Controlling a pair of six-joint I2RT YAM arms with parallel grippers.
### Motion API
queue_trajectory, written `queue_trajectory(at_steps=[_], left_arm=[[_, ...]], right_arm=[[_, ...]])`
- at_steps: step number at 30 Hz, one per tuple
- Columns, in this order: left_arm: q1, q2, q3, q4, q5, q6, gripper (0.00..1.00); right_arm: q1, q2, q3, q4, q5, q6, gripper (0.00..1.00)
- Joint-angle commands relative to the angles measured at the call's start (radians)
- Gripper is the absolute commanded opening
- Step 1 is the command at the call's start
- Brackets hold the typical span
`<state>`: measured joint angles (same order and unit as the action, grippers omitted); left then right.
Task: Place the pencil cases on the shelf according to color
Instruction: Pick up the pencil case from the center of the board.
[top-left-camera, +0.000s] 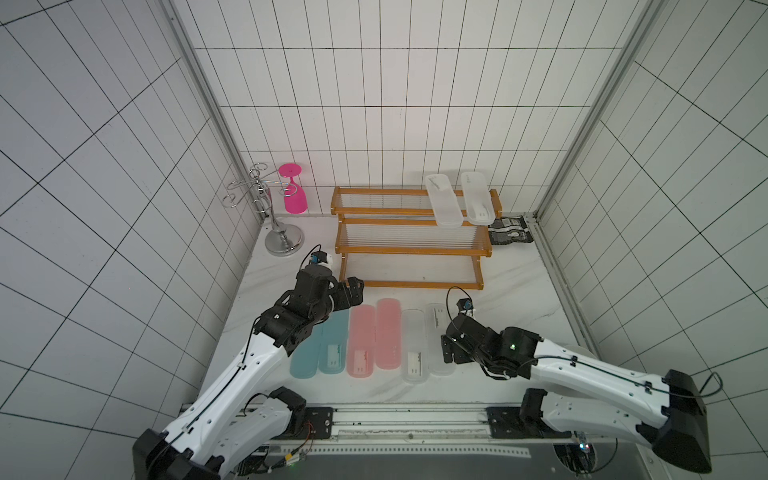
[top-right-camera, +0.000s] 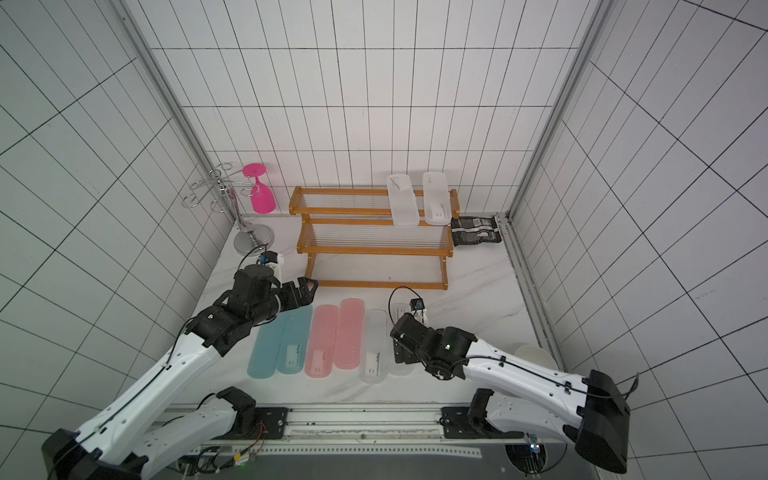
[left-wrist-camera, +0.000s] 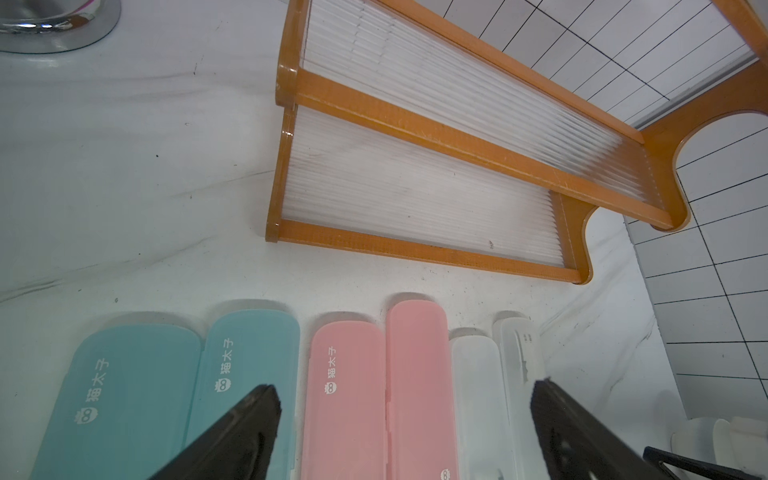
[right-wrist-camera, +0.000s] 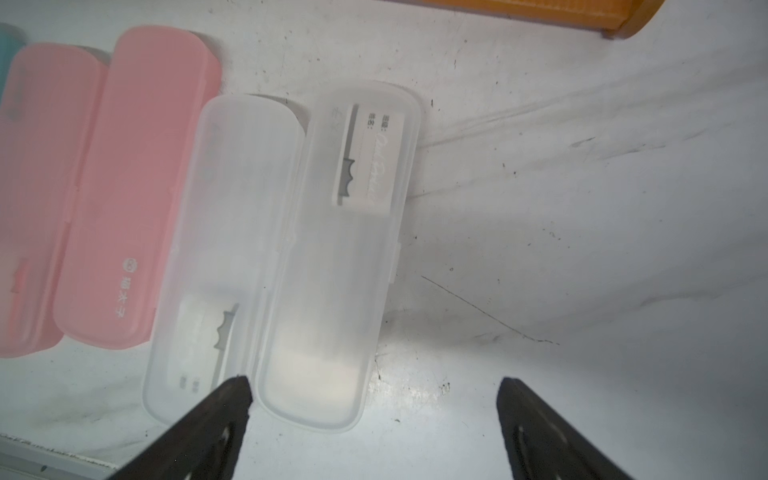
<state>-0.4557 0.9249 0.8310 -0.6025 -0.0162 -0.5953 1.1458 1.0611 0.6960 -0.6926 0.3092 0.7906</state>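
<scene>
At the near edge a metal rail (top-left-camera: 409, 419) carries the bases of both arms. Beyond it lies a white tabletop (top-left-camera: 519, 299) with faint grey veins and small dark scuffs.

Six pencil cases (top-left-camera: 388, 332) lie flat on it, side by side, their long sides running away from the rail. Two teal cases (top-left-camera: 332, 345) are at the left, two pink cases (top-left-camera: 361, 340) in the middle and two clear cases (top-left-camera: 415, 345) at the right.

The right gripper (right-wrist-camera: 374, 384) hangs over the near part of the rightmost clear case, jaws spread wide and gripping nothing. A white bowl (top-right-camera: 534, 355) sits at the table's right edge, partly hidden behind that arm.

The left gripper (left-wrist-camera: 407, 390) hangs past the far ends of the left cases, near the shelf's lower left front corner. Its jaws are also spread wide, with nothing held.

The shelf (top-left-camera: 411, 250) stands farther back, three stepped tiers of pale rods in an orange-brown frame. A second pair of clear cases (top-left-camera: 444, 201) lies across the right end of its top tier, near ends overhanging the front rail.

Just right of the shelf lies a crumpled black packet (top-left-camera: 510, 230). At the back left a silver wire stand (top-left-camera: 282, 239) holds a pink goblet (top-left-camera: 294, 195) upside down.

White tiled walls (top-left-camera: 374, 83) with dark joints close in three sides, with metal posts (top-left-camera: 208, 95) in the corners.
</scene>
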Motion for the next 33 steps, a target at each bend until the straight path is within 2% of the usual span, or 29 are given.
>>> queue_trajectory(at_steps=[1,12,18,25,28,33], left_arm=[[0.009,-0.047,-0.040,-0.002,-0.031,-0.026,0.99],[0.030,-0.241,-0.063,-0.130,-0.114,-0.026,0.98],[0.069,-0.260,-0.066,-0.117,-0.078,-0.020,0.99],[0.083,-0.212,-0.053,-0.102,-0.025,0.005,0.99],[0.090,-0.212,-0.066,-0.087,-0.018,-0.004,0.99],[0.132,-0.212,-0.084,-0.048,0.057,-0.001,0.98]], right_arm=[[0.008,0.029,-0.030,0.112,-0.028,0.013,0.99],[0.008,0.140,-0.051,0.171,-0.134,0.009,0.99],[0.008,0.182,-0.071,0.218,-0.189,0.006,0.99],[0.008,0.212,-0.084,0.162,-0.108,0.081,0.99],[0.008,0.238,-0.091,0.156,-0.108,0.099,0.99],[0.008,0.258,-0.104,0.105,-0.072,0.142,0.99]])
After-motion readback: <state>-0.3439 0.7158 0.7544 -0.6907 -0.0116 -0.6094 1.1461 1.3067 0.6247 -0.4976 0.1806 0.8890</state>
